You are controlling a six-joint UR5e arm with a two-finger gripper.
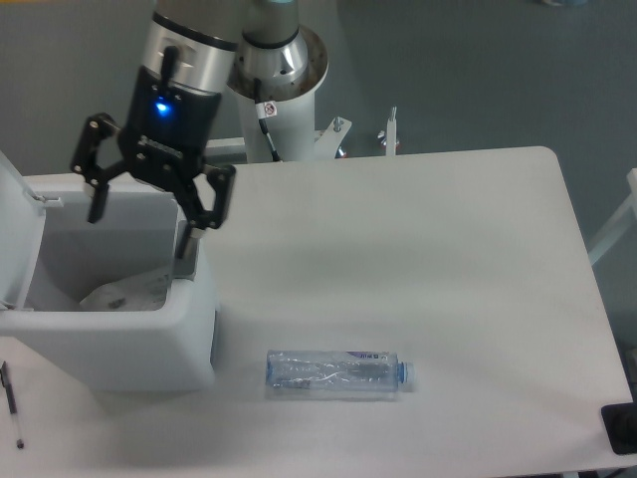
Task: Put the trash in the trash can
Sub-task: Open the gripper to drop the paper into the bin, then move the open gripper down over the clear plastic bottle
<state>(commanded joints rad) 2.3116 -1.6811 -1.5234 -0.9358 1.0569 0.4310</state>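
Your gripper (149, 211) hangs over the open trash can (109, 349) with its two black fingers (97, 189) splayed wide apart — released, nothing between them. One finger sits above the bin's back left area, the other (212, 204) above the right rim, where a grey panel (186, 254) shows. A blue light glows on the gripper's body, just below the silver wrist of the arm (199, 50).

Look down inside the bin and you see a crumpled whitish wrapper (124, 292) lying on the bottom, toward the front. The white lid (18, 234) stands tipped up at the bin's left side.

The plastic bottle (336, 371) is not in the bin — it lies on its side on the white table (448, 259), to the right of the can and nearer the front edge, well apart from your gripper. Its blue cap (405, 372) points right, and a bit of blue label shows near that end.

At the far left front of the table a thin pen-like object (12, 403) lies beside the bin. A dark object (620, 429) sits cut off at the right front corner; you cannot tell what it is.
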